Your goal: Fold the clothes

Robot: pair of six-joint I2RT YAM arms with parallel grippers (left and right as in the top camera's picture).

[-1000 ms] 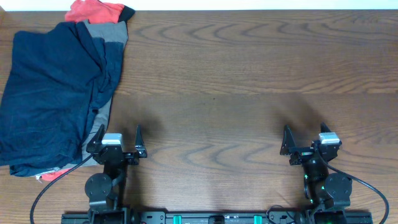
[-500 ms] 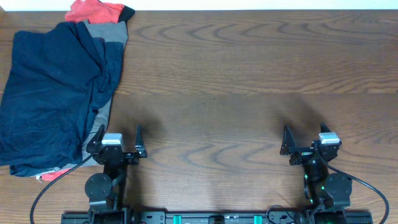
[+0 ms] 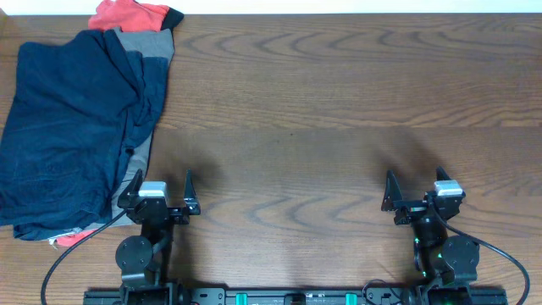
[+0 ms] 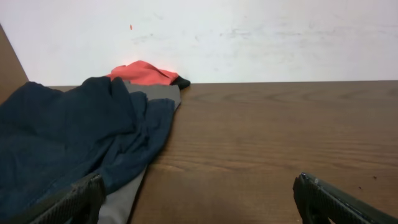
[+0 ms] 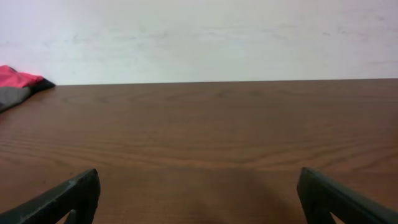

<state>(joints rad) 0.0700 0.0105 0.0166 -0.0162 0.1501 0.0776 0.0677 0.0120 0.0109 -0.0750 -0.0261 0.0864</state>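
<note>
Dark wood tabletop (image 3: 339, 102) carries everything. Nearest are two pairs of jaws. The left jaws stand wide apart, holding nothing, near the pile's near right corner. The right jaws are spread equally wide and hold nothing, well apart from the pile. One pile of clothes (image 3: 51, 195) lies at the left edge: navy shorts (image 3: 68, 110) on top, one grey piece (image 3: 157, 44) beneath, and one red-orange piece (image 3: 127, 13) farthest back.

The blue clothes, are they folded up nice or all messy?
Messy, not folded. The navy garment lies rumpled, with wrinkles and uneven edges, heaped on a grey piece; a red-orange piece pokes out beyond.
</note>
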